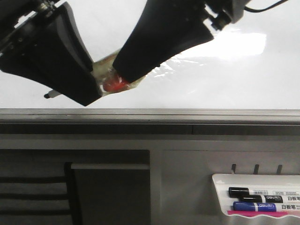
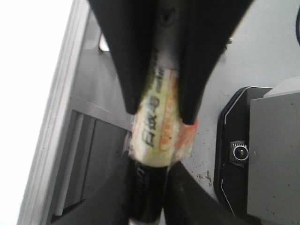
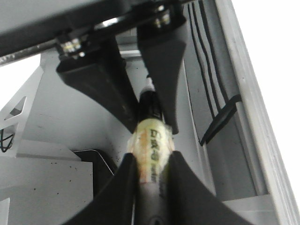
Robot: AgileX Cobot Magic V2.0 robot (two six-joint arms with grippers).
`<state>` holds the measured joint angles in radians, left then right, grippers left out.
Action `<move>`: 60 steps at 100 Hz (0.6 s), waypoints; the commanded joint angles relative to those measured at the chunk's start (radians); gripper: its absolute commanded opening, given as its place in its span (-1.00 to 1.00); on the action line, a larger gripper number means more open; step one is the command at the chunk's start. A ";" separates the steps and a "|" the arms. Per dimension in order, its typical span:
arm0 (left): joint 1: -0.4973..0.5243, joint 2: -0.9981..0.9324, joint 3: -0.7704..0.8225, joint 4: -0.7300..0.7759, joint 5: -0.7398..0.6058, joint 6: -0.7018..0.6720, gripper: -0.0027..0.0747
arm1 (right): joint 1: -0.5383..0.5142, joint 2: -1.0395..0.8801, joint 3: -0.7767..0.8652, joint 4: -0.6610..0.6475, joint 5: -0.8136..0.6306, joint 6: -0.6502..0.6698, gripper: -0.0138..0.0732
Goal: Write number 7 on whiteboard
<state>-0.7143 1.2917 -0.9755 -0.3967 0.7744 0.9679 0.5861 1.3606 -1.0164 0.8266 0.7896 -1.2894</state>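
- Marker point(image 1: 110, 79) pinched between left tool point(image 1: 96, 86) and right tool point(image 1: 119, 75), left closed on black end, right on taped yellow-red barrel, held in front of whiteboard point(image 1: 211, 84).
- Wrist views: left tool point(image 2: 159, 112) jaws clamped on black end; right tool point(image 3: 150, 159) gripping barrel point(image 3: 152, 150) from other end.
- No 7 visible on board; glare at upper right, dark tip-like bit point(image 1: 48, 95) poking out below left tool.
- Tray point(image 1: 220, 180) low right with spare pens point(image 1: 255, 199).
- Risks: uneven pull from two grips twisting or dropping marker; slick tape slipping; cap state unclear, so no ink; too hard a press skidding on glossy board.
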 commanded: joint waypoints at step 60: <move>-0.001 -0.016 -0.035 -0.067 -0.093 -0.032 0.40 | -0.005 -0.125 -0.026 -0.266 -0.036 0.249 -0.80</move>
<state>-0.7143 1.3003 -0.9755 -0.4283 0.7202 0.9487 0.5861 1.2982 -1.0164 0.6192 0.7877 -1.1281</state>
